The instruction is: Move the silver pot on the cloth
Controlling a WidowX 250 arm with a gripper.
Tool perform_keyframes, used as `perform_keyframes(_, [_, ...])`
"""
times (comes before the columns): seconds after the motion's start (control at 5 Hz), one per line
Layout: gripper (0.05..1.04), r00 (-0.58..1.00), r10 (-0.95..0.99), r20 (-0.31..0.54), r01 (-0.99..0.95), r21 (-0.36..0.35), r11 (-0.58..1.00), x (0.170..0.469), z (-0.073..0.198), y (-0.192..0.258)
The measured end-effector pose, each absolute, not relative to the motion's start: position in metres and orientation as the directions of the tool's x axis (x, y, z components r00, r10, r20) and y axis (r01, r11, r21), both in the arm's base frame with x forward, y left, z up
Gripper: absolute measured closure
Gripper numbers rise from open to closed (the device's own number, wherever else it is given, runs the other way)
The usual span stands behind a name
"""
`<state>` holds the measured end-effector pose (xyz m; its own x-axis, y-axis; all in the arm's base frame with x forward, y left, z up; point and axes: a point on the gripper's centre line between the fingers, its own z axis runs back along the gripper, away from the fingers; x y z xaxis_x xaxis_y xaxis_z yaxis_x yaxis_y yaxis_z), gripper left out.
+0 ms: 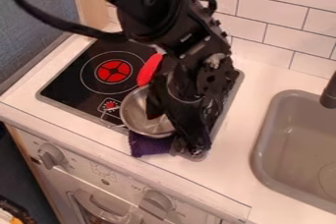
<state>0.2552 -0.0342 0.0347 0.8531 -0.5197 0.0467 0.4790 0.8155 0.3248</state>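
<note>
Silver and shiny, the pot (136,115) is sitting just left of the middle, its lower edge overlapping the purple cloth (148,146). Black pincers (175,134) are hanging open by its right side. It's looking light, hard and slippery; the thin rim is inviting a pinch.

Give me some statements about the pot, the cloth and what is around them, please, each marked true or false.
1. The gripper is at the silver pot. True.
2. The cloth is yellow. False: it is purple.
3. A red object shows next to the pot. True.
4. The sink is to the left of the stove in the picture. False: it is to the right.
5. The pot is in the sink. False: it is at the stove's front edge.
</note>
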Motion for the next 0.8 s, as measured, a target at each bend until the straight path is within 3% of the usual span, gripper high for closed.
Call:
perform_keyframes(0.2, [0.073,0.862,-0.504,0.059,0.478,0.239,0.845,0.254,0.038,-0.029])
perform_keyframes(0.4, [0.075,0.863,-0.489,0.131,0.479,0.099,0.872,0.261,0.062,-0.027])
perform_keyframes(0.8, [0.077,0.844,-0.491,0.216,0.491,0.056,0.869,0.267,0.1,-0.024])
